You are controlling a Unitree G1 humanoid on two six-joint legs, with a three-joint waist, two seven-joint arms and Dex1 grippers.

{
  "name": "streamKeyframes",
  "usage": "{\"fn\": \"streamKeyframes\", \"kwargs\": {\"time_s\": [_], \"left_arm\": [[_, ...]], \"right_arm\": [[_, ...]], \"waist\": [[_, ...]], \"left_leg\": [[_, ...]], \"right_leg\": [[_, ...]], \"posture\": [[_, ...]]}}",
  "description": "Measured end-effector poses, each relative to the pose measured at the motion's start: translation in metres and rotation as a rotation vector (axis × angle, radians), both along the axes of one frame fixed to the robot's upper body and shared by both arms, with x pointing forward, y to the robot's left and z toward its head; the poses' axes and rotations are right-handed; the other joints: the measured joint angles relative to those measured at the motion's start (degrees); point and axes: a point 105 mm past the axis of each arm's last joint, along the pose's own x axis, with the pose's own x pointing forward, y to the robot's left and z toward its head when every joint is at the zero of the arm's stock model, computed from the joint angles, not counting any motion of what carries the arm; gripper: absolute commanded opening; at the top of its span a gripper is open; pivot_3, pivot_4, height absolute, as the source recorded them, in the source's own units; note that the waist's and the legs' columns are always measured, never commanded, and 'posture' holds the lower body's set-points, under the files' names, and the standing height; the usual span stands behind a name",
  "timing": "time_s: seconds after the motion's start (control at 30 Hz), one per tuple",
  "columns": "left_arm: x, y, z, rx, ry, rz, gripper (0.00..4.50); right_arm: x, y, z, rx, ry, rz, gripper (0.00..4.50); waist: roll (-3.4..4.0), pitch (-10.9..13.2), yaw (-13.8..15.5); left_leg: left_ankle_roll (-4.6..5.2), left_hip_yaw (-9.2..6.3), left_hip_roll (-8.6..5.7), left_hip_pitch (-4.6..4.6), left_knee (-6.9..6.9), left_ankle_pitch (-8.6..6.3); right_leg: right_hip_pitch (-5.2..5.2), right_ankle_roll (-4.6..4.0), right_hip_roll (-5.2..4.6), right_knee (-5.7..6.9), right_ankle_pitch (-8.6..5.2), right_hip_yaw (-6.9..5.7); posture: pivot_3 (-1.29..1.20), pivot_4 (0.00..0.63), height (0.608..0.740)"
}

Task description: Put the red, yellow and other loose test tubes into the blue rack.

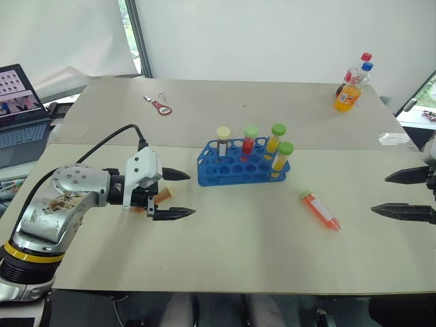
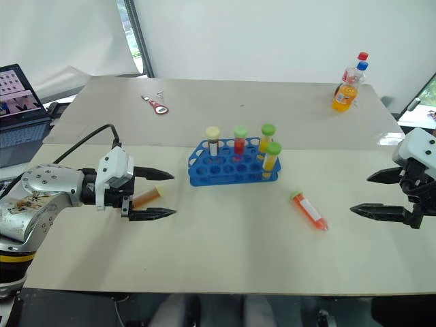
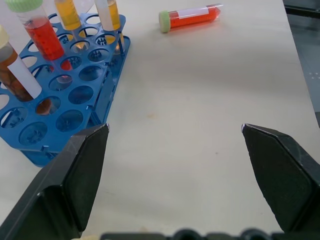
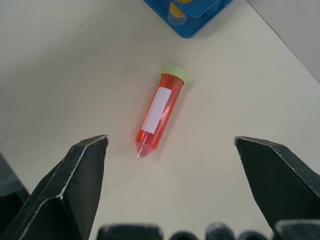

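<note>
The blue rack (image 1: 235, 174) stands mid-table with several capped tubes upright in it: one cream-capped, one red, two yellow. A loose test tube of red-orange liquid with a green cap (image 1: 320, 210) lies flat to the rack's right, also seen from the right wrist (image 4: 159, 112). Another loose tube, amber with a cream cap (image 2: 146, 197), lies on the table under my left gripper (image 2: 174, 195), which is open and pointing toward the rack. My right gripper (image 2: 360, 195) hovers open at the right edge, apart from the red-orange tube.
An orange soda bottle (image 1: 349, 92) stands at the far right corner with a second capped bottle behind it. A red-handled opener (image 1: 159, 105) lies at the far left. An open laptop (image 1: 20, 116) sits off the table's left side.
</note>
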Motion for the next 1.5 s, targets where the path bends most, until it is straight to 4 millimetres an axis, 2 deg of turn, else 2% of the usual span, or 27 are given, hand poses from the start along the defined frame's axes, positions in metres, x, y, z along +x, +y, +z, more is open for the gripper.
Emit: {"fn": "streamKeyframes", "kwargs": {"time_s": [0.13,0.27,0.37,0.47,0.53,0.63,0.73,0.97,1.1,1.3,1.33,1.5], "left_arm": [[-0.002,-0.003,-0.001,0.001,0.007,-0.018,4.50],[-0.009,-0.012,0.000,-0.003,0.022,-0.072,4.50],[-0.016,-0.020,0.001,-0.011,0.021,-0.118,4.50],[-0.023,-0.027,0.001,-0.003,0.013,-0.160,4.50],[-0.025,-0.030,-0.001,0.006,0.014,-0.179,4.50],[-0.028,-0.038,-0.004,0.021,0.003,-0.212,4.50],[-0.027,-0.040,-0.004,0.023,-0.009,-0.207,4.50],[-0.031,-0.046,-0.006,-0.003,-0.026,-0.209,4.50],[-0.031,-0.046,-0.009,-0.010,-0.022,-0.194,4.50],[-0.031,-0.046,-0.012,-0.020,-0.020,-0.177,4.50],[-0.031,-0.046,-0.013,-0.021,-0.018,-0.176,4.50],[-0.028,-0.042,-0.016,-0.017,-0.021,-0.156,4.50]], "right_arm": [[0.004,0.005,0.008,0.010,-0.031,0.000,4.49],[0.010,0.020,-0.002,0.037,0.004,-0.015,4.49],[0.018,0.032,-0.016,0.064,0.039,-0.029,4.49],[0.028,0.036,-0.032,0.036,0.085,-0.095,4.49],[0.042,0.043,-0.041,0.061,0.106,-0.147,4.49],[0.055,0.052,-0.069,0.056,0.200,-0.202,4.49],[0.062,0.055,-0.088,0.029,0.259,-0.234,4.49],[0.080,0.054,-0.111,-0.055,0.262,-0.269,4.49],[0.087,0.053,-0.113,-0.055,0.275,-0.287,3.35],[0.090,0.052,-0.115,-0.061,0.290,-0.296,1.27],[0.090,0.052,-0.115,-0.062,0.290,-0.296,1.04],[0.087,0.057,-0.113,-0.051,0.286,-0.269,1.00]], "waist": [[0.00,0.0,0.0],[0.00,0.0,0.0],[0.00,0.0,0.0],[0.00,0.0,0.0],[-0.01,0.0,-0.1],[-0.01,0.0,-0.1],[-0.01,0.0,0.1],[-0.01,0.0,0.0],[0.00,0.0,0.0],[0.00,0.0,0.1],[0.00,0.0,0.0],[0.00,0.0,0.0]], "left_leg": [[0.00,0.00,0.01,0.00,0.00,0.00],[0.00,0.00,0.01,-0.01,0.01,0.00],[0.00,-0.01,0.01,-0.03,0.00,0.00],[0.00,0.02,0.00,-0.05,0.02,0.00],[0.00,0.02,0.00,-0.02,0.04,0.00],[0.00,0.03,-0.01,-0.06,0.04,0.00],[0.03,0.00,-0.02,-0.19,0.02,-0.02],[0.05,-0.01,-0.04,-0.24,0.07,-0.03],[0.05,-0.02,-0.03,-0.21,0.07,-0.03],[0.05,-0.02,-0.03,-0.22,0.07,-0.03],[0.05,-0.03,-0.03,-0.22,0.07,-0.03],[0.06,-0.03,-0.02,-0.20,0.06,-0.03]], "right_leg": [[0.00,0.00,0.01,0.01,0.00,0.00],[-0.02,0.00,0.00,0.01,0.00,0.01],[-0.03,0.00,0.00,0.01,0.00,0.01],[-0.08,-0.01,-0.01,0.04,0.00,0.03],[-0.05,-0.02,0.00,0.03,0.01,0.03],[-0.10,-0.02,0.01,0.04,0.02,0.05],[-0.18,-0.02,0.00,0.01,0.01,0.01],[-0.19,0.01,-0.02,-0.01,0.03,0.00],[-0.18,0.00,-0.01,0.02,0.03,0.00],[-0.17,0.01,-0.02,0.00,0.03,-0.01],[-0.17,0.01,-0.02,0.01,0.03,-0.01],[-0.18,0.01,-0.01,0.03,0.03,-0.01]], "posture": [[0.00,0.150,0.740],[0.00,0.150,0.740],[0.00,0.150,0.740],[0.00,0.150,0.740],[0.00,0.150,0.740],[0.00,0.150,0.740],[0.00,0.150,0.740],[0.00,0.150,0.740],[0.00,0.150,0.740],[0.00,0.150,0.740],[0.00,0.150,0.740],[0.00,0.150,0.740]]}}
